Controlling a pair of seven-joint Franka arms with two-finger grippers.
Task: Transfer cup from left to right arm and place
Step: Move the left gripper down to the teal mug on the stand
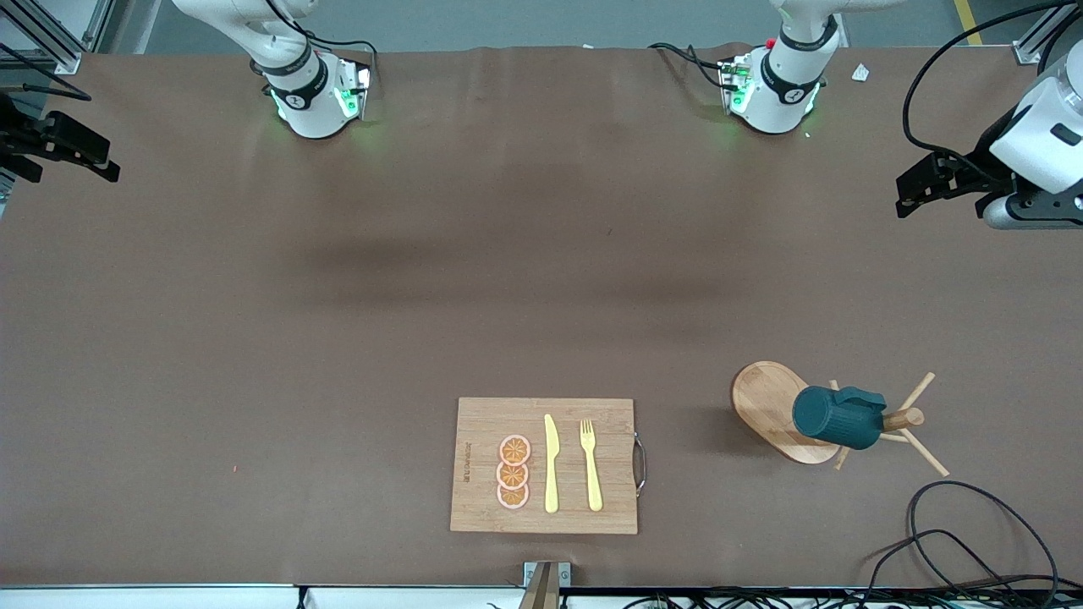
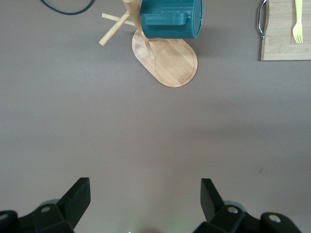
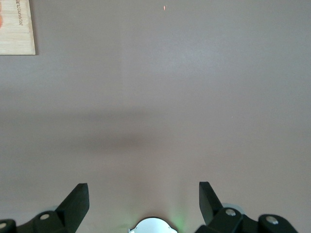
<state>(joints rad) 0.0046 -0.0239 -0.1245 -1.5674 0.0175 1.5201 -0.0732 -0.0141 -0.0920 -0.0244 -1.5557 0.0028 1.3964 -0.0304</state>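
The dark teal ribbed cup hangs sideways on a peg of the wooden peg rack, near the front camera toward the left arm's end of the table. It also shows in the left wrist view, on the rack. My left gripper is open and empty, up in the air over the table's edge at the left arm's end; its jaws stand wide apart in the left wrist view. My right gripper is open and empty over the table's edge at the right arm's end, over bare table.
A wooden cutting board with a metal handle lies near the front edge, bearing three orange slices, a yellow knife and a yellow fork. Black cables lie at the front corner beside the rack.
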